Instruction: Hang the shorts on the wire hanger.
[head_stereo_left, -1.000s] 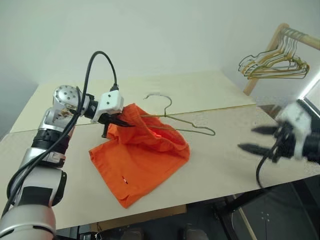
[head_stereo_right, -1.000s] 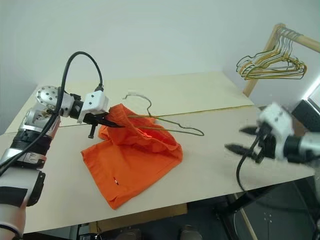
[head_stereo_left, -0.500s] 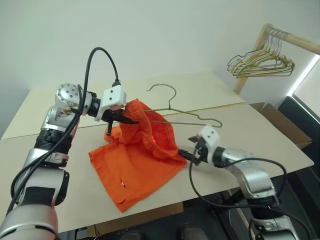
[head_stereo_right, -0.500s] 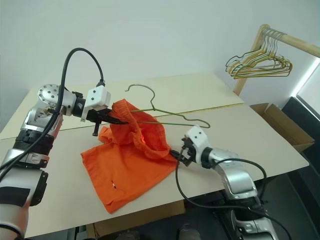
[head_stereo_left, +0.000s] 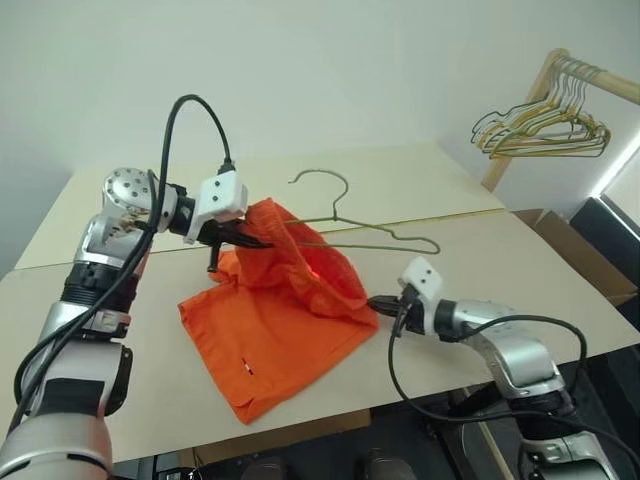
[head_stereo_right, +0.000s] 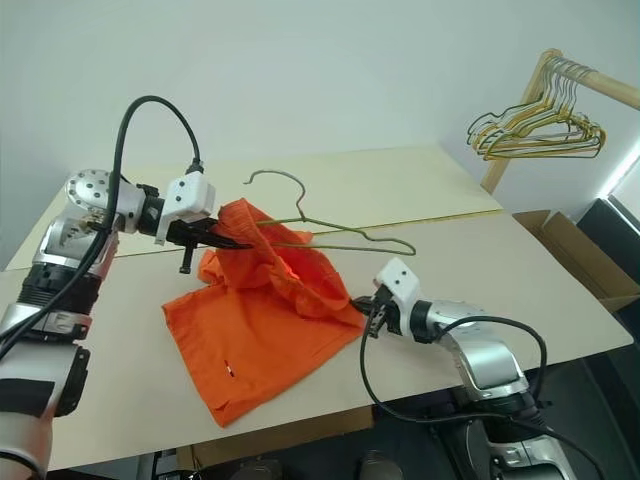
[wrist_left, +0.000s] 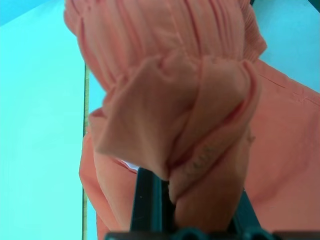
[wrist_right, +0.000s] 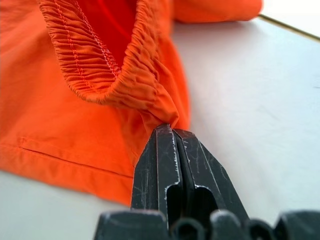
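Fingers of the right gripper (wrist_right: 172, 131) pinched closed on the shorts (head_stereo_left: 290, 330) waistband; left gripper (head_stereo_left: 250, 240) clamps shorts and wire hanger (head_stereo_left: 385, 236) above the desk (head_stereo_left: 520, 260).

The right tool (head_stereo_left: 377, 301) has swung in from well off to the side — its fingers, spread wide a second ago, are now pinched together on the waistband edge of the shorts (head_stereo_left: 290, 320). The hanger (head_stereo_left: 360, 232) is still held up off the tabletop (head_stereo_left: 520, 260) — lifting the waistband.
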